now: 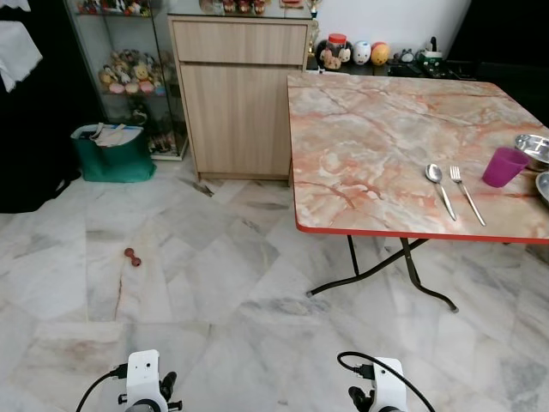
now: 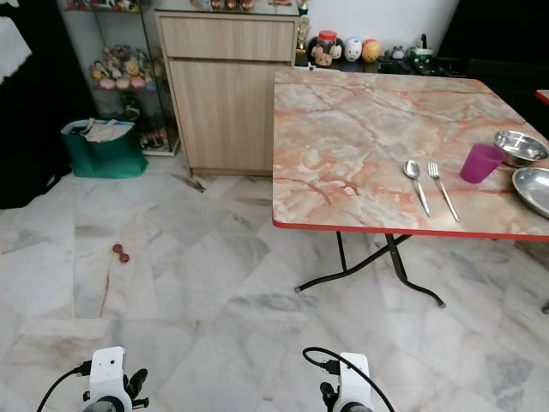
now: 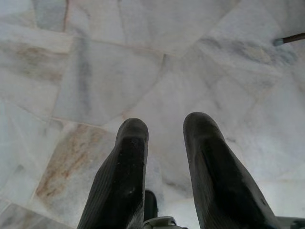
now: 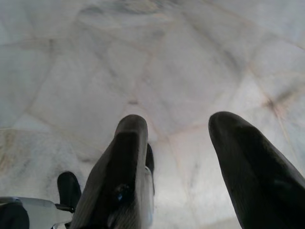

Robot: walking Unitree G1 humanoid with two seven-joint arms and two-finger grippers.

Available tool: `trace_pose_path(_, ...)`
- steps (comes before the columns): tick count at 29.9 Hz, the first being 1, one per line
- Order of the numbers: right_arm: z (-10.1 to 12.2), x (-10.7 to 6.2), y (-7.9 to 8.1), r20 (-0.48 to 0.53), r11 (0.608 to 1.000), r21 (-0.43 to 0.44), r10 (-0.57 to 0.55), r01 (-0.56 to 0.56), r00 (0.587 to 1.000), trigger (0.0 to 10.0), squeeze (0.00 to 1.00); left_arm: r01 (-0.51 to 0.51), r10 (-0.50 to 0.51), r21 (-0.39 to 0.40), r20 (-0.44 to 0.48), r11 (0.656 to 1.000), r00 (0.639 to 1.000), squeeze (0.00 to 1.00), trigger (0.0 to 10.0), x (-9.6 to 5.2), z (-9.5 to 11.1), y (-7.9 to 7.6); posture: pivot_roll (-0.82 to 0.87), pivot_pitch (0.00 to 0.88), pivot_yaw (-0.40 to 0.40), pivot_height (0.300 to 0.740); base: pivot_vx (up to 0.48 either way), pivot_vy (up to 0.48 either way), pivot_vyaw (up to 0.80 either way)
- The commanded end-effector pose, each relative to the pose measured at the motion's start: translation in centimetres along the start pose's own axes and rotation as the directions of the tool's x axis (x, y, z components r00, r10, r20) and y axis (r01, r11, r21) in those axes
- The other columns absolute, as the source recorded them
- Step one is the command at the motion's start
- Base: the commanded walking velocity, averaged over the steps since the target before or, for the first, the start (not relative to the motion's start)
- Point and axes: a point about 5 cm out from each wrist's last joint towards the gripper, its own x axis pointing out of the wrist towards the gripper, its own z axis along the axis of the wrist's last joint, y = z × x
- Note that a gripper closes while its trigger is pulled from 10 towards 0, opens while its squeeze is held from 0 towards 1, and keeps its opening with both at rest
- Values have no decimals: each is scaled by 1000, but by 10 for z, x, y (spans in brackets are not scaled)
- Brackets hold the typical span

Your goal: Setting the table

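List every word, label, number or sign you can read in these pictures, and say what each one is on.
No text can be read in any view.
Figurines on the dark shelf behind the table: any markings too small to read.
Toys in the glass cabinet: too small and blurred to read.
Green bag, purple cup, spoon, fork: no print visible.
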Motion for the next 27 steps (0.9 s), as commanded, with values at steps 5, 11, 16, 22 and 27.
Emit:
trace_pose_path(5, 3, 0, -2, 8, 1000, 9, -10, 10, 1000, 10000, 0, -8, 8, -3, -16, 1000, 1000, 0, 10000, -1, -4, 0, 56, 0, -41, 732, 0, -248, 0)
trace_pose_path(11, 3, 0, -2, 6, 1000, -1, -9, 9, 1000, 10000, 0, -6, 6, -5, -18, 1000, 1000, 0, 10000, -1, -4, -1, 57, 0, -43, 732, 0, -249, 0)
trace_pose_path(16, 3, 0, -2, 6, 1000, -4, -7, 7, 1000, 10000, 0, -5, 5, -4, -20, 1000, 1000, 0, 10000, -1, -5, -1, 53, 0, -41, 732, 0, -250, 0)
trace_pose_path(22, 2, 0, -3, 6, 1000, -6, -6, 6, 1000, 10000, 0, -1, 1, -1, -22, 1000, 1000, 0, 10000, -2, -6, -2, 50, 0, -40, 732, 0, -249, 0)
trace_pose_path(27, 1, 0, -2, 6, 1000, -12, -2, 3, 1000, 10000, 0, 6, -6, 9, -22, 1000, 1000, 0, 10000, -2, -6, -3, 47, 0, -38, 732, 0, -249, 0)
